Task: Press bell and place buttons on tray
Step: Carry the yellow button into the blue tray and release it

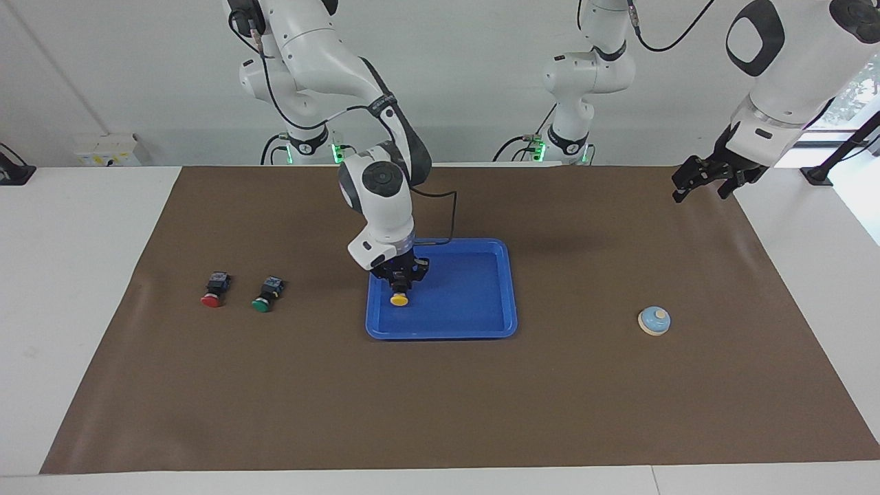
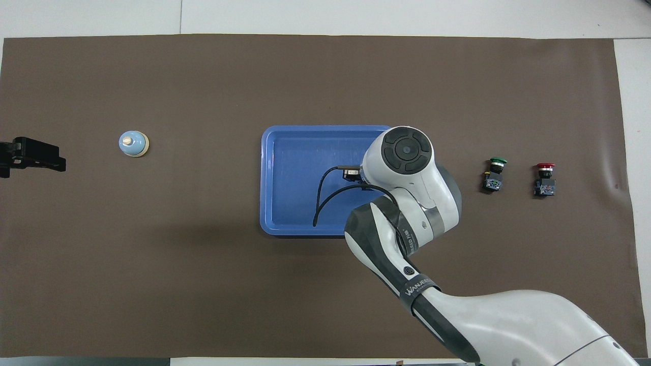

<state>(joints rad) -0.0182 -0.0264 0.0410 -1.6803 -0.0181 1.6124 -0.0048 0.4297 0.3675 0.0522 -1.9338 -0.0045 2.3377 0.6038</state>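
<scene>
I see the tray [image 1: 481,330]: flat blue rectangle, rounded corners, raised rim, mid-table. Yellow button [image 1: 399,297] sits over the tray's end toward the right arm, black body up, yellow cap tipped down and away from the robots; can't tell if it touches the tray floor. Green button [image 1: 265,294] and red button [image 1: 214,289] lie on their sides on the table toward the right arm's end, side by side, apart, caps pointing away from the robots, green closer to the tray. Bell [image 1: 654,320]: light-blue dome, cream rim and knob, upright, toward the left arm's end, well apart from the tray.
</scene>
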